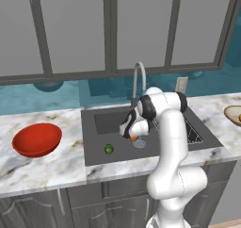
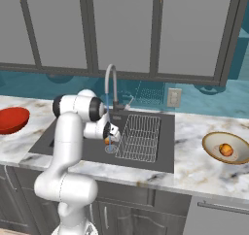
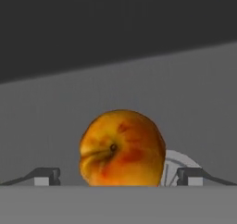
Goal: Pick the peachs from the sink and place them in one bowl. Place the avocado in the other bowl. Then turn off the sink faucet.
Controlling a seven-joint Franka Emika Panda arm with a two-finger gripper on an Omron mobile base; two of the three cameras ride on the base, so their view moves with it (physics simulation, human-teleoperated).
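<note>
Pincer: the gripper (image 3: 113, 177) is lowered into the sink, its two dark fingertips (image 3: 46, 176) standing one on each side of a peach, with a small gap showing at each side; whether they press on the fruit cannot be told.
Peach at the pincer: an orange-yellow peach (image 3: 121, 148) with red patches sits between the fingertips, its stem dimple facing the hand camera; from the base views it shows as a small orange spot (image 1: 134, 138) under the hand.
Sink: a dark grey basin (image 1: 101, 149) set into the marble counter (image 1: 42, 168); the pincer is inside it, close to the round silver drain (image 3: 181, 162), which peeks out just behind the peach.
Avocado: a small green fruit (image 1: 108, 149) lies on the sink floor, to the left of the pincer and a little nearer the front edge, apart from the peach.
Wire rack: a mesh rack (image 2: 140, 137) lies in the right part of the basin, just to the right of the pincer.
Faucet: the tall silver gooseneck (image 2: 111, 86) rises behind the pincer, and a thin stream of water (image 2: 110, 141) falls from it beside the hand.
Tan bowl: on the counter well to the right of the pincer (image 2: 214, 146); it holds one peach (image 2: 225, 149).
Red bowl: on the counter well to the left of the pincer (image 1: 36, 139); nothing can be seen in it.
</note>
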